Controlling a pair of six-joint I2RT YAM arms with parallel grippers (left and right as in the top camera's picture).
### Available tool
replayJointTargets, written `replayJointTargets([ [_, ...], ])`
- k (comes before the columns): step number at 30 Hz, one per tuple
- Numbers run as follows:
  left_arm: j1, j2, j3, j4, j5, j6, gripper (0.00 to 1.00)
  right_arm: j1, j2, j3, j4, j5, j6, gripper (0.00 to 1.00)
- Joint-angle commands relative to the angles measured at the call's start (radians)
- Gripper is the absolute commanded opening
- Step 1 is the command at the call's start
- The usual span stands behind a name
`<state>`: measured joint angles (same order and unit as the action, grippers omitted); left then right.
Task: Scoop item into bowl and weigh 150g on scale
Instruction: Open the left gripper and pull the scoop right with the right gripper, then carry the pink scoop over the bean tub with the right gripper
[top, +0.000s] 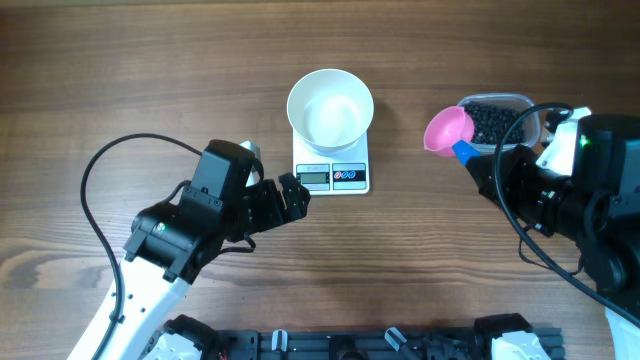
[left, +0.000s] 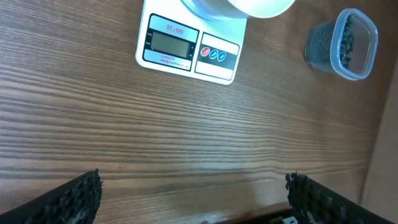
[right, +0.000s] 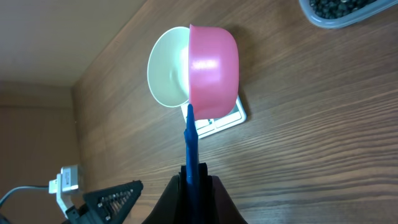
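The white bowl (top: 330, 108) stands empty on the small white scale (top: 332, 176), also seen as bowl (right: 166, 68) and scale (left: 186, 50). The item, tiny black beads (top: 492, 122), fills a clear tub (top: 520, 102) to the right. My right gripper (top: 482, 166) is shut on the blue handle (right: 191, 143) of a pink scoop (top: 448, 128). The scoop hangs between tub and bowl, and its cup shows no beads from overhead. My left gripper (top: 292, 196) is open and empty, just left of the scale's front, its fingers (left: 74, 199) wide apart over bare wood.
The clear tub (left: 343, 42) sits close to the table's right edge. A white plug and cable (right: 67, 180) lie near the left gripper (right: 112, 199). Black cables loop beside both arms. A black rail (top: 340, 345) runs along the front edge.
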<state>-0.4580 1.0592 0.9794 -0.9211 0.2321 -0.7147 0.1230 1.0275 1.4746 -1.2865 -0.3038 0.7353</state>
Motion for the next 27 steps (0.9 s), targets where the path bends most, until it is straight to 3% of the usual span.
replayJointTargets([
  [1, 0.005, -0.009, 0.0, -0.001, -0.017, 0.02, 1.0, -0.001, -0.003, 0.027, -0.001, -0.04, -0.018, 0.04],
  [10, 0.005, -0.009, 0.0, -0.001, -0.017, 0.019, 1.0, -0.001, -0.003, 0.027, -0.099, -0.164, -0.193, 0.04],
  [27, 0.005, -0.009, 0.0, -0.001, -0.017, 0.02, 1.0, -0.001, -0.003, 0.027, -0.117, -0.165, -0.254, 0.04],
])
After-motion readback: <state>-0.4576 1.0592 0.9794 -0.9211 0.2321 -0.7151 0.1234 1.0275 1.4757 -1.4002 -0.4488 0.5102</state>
